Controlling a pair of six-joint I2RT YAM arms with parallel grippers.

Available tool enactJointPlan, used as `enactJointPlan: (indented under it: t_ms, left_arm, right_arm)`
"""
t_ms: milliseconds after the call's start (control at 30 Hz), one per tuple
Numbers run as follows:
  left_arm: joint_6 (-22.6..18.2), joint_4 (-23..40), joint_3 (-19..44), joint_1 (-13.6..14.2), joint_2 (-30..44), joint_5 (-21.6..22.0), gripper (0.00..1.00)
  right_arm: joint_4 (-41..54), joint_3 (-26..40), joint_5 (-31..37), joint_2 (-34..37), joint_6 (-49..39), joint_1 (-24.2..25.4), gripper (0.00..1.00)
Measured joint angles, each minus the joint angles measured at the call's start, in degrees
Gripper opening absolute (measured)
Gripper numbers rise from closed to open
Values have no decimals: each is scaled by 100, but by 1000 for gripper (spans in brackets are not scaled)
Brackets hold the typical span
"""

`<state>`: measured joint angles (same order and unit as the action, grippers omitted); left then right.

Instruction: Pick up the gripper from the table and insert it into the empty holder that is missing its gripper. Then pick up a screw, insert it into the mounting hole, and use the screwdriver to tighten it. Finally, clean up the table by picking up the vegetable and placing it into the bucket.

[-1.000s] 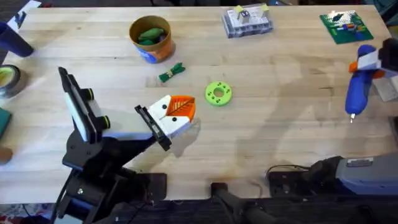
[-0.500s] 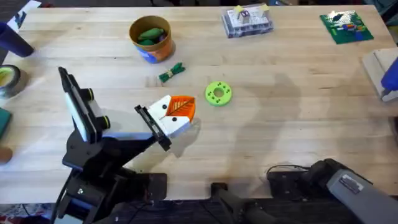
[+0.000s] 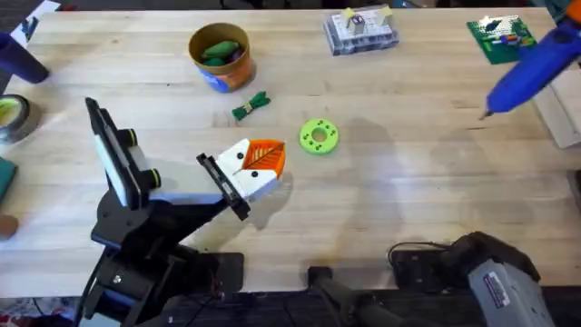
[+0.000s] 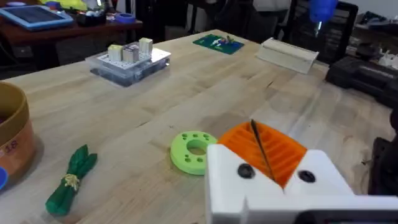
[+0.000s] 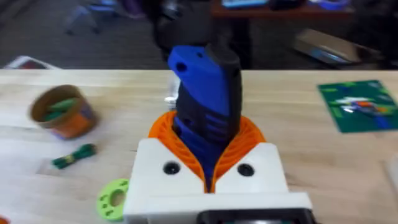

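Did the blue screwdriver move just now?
Yes. The screwdriver has gone up the overhead view, away from the arm bases. A second ago it hung well below the green board; now it is held up slanted right beside it.

A workshop or lab is shown: a wooden tabletop point(image 3: 408, 200) with a green circuit board point(image 3: 506, 38) at the upper right.

screwdriver point(image 3: 529, 65) cut off at the overhead's right edge
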<state>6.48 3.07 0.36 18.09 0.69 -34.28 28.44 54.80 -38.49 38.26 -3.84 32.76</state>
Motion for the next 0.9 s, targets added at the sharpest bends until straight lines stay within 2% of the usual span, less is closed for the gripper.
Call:
enactJointPlan:
  t_ms: [167, 367, 567, 733, 900]
  left_arm:
    - [0, 0, 0, 0, 0, 1, 15]
    - [0, 0, 0, 0, 0, 0, 15]
    - [0, -1, 0, 0, 0, -1, 15]
    - [-1, -1, 0, 0, 0, -2, 15]
    - [0, -1, 0, 0, -1, 1, 15]
  right_arm:
    - [-1177, -587, -414, -248, 549, -766, 25]
    - [-2205, -1172, -582, -113, 914, -2262, 25]
    - [-2865, -1325, -626, 567, 1205, -3850, 25]
    - [-4414, -1343, -640, 1249, 1493, -5001, 25]
    - [-5831, -1354, -676, 1834, 1806, -5925, 25]
